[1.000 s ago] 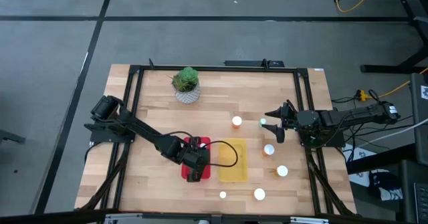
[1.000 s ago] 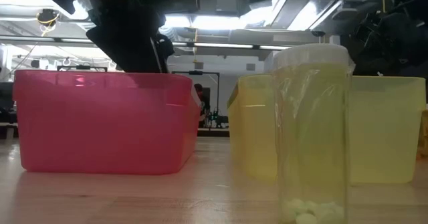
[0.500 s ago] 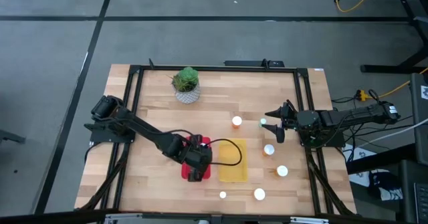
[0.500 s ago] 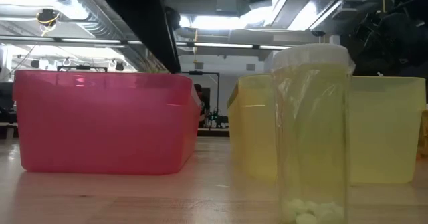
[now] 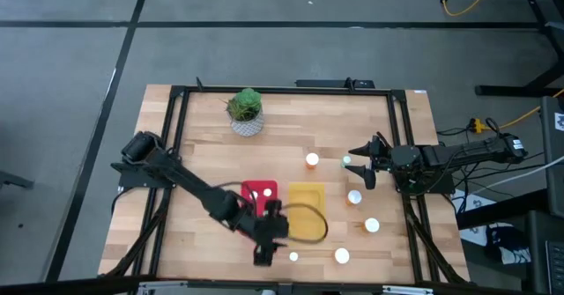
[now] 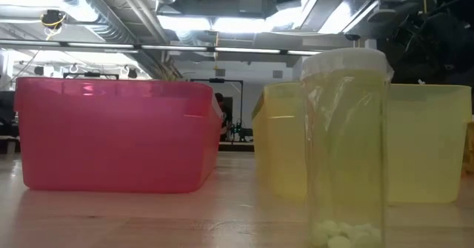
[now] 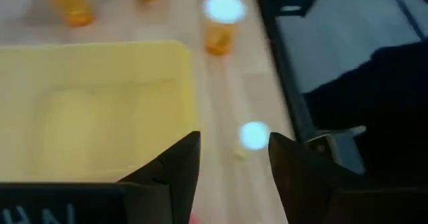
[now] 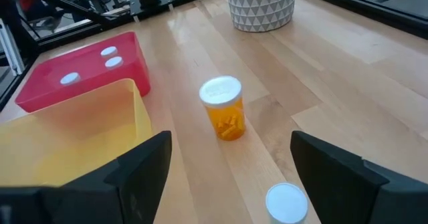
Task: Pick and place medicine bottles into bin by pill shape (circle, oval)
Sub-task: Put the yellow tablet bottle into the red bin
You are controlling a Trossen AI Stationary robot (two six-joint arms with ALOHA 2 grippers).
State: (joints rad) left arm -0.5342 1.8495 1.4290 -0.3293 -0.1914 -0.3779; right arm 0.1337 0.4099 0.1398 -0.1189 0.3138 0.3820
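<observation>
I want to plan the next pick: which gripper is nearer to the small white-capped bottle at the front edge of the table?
Left. The left gripper hovers just beside the small bottle; the right gripper waits about halfway back, near the table's right side.

My left arm stretched diagonally from its base at the left edge across toward the front middle of the table, forearm low, wrist bent down. The left gripper hung near the front edge, its two dark fingers parted with a clear gap between them and nothing in it. My right arm sat folded at the right edge, reaching only slightly inward; the right gripper pointed toward the table's centre with its fingers spread wide and empty.
</observation>
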